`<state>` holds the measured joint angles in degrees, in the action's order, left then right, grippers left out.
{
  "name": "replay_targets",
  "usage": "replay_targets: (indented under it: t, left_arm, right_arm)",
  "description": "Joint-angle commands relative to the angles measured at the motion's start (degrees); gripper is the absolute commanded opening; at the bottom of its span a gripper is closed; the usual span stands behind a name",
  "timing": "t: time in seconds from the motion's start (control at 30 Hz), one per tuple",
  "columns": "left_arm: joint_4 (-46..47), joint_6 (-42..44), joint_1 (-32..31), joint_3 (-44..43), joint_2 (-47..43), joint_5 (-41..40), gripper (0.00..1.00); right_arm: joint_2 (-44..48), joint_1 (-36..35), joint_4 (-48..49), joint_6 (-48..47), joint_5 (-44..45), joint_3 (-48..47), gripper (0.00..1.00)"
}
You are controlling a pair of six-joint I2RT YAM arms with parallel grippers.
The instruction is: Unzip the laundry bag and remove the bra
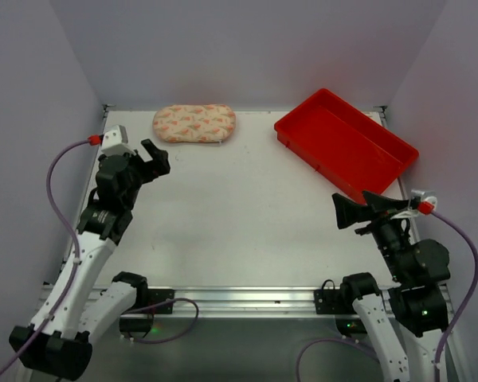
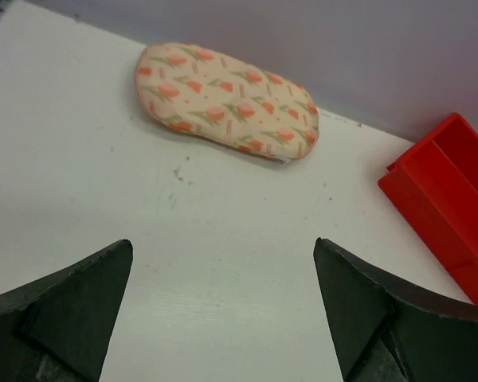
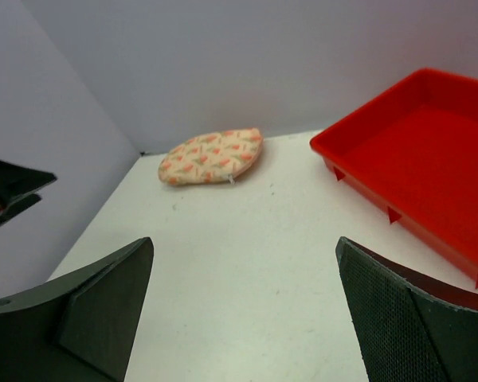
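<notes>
Plain lilac-grey walls (image 1: 247, 48) enclose a white table (image 1: 239, 215) on three sides

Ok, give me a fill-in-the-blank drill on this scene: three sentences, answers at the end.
1. The laundry bag lies closed at the far edge of the table, nearer the ____ arm.
2. The tray at the table's far right is ____ in colour.
3. The left gripper and the right gripper both stand ____, holding nothing.
Missing words: left; red; open.
</notes>
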<state>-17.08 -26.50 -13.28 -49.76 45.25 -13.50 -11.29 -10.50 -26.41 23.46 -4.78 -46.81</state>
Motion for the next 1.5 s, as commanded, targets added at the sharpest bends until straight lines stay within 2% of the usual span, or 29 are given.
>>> replay_targets:
  t: [0.0,0.07,0.17,0.3,0.37,0.53,0.8,0.9,1.0,1.03,1.1,1.13,1.2,1.3,1.47]
  left_arm:
    - [11.25,-9.52,-0.17,1.50,10.33,4.69,1.00]
    - [20.21,-14.88,0.44,1.42,15.54,6.63,1.00]
    - [31.91,-22.35,1.41,-0.15,30.10,10.49,1.00]
    - [46.15,-31.23,1.94,-4.11,45.07,12.79,1.00]
    - [48.71,-35.89,1.94,-6.91,53.13,12.44,1.00]
    - [59.43,-41.96,1.85,-9.65,64.33,8.15,1.00]
    - [59.80,-43.98,1.59,-20.90,80.15,1.99,0.99]
    - [60.06,-44.43,1.32,-25.11,84.64,1.46,0.87]
    - [60.67,-44.34,1.15,-27.85,87.81,1.89,0.61]
    - [61.20,-44.25,1.15,-28.20,88.33,2.42,0.46]
    - [61.64,-43.46,1.24,-28.11,89.04,4.34,0.29]
    - [61.64,-42.15,1.41,-27.94,88.87,5.31,0.13]
    - [61.90,-40.13,1.41,-26.01,87.38,7.86,0.00]
    - [61.82,-36.44,1.33,-20.92,82.82,13.48,0.00]
    - [62.08,-34.76,-0.69,-7.74,73.16,29.53,0.00]
  right_arm:
    - [-3.30,-0.04,0.48,5.27,-6.20,1.45,0.99]
    - [-4.35,-0.05,2.41,6.59,-7.79,3.21,0.99]
    - [-5.49,-0.13,4.96,6.86,-11.30,5.06,0.99]
    - [-7.16,-0.13,7.25,7.21,-14.12,6.55,0.99]
    - [-7.69,-0.13,8.22,7.12,-14.91,7.17,0.99]
    - [-9.01,-0.05,9.71,5.63,-18.33,7.78,0.99]
    - [-9.19,-0.13,8.93,4.14,-17.90,7.52,0.99]
    - [-9.19,-0.13,9.27,4.05,-18.25,7.87,0.99]
    - [-9.45,-0.13,9.36,4.31,-19.04,8.05,0.99]
    - [-9.71,-0.13,8.93,4.31,-19.13,8.05,0.99]
    - [-10.42,-0.13,8.31,4.22,-19.57,7.70,0.99]
    - [-10.59,-0.13,8.13,4.22,-20.18,7.52,0.99]
    - [-10.77,-0.13,8.22,4.05,-21.06,7.43,0.99]
    - [-10.51,-0.13,8.92,3.87,-23.08,7.61,0.99]
    - [-10.94,-0.22,12.87,4.31,-23.79,10.85,0.99]
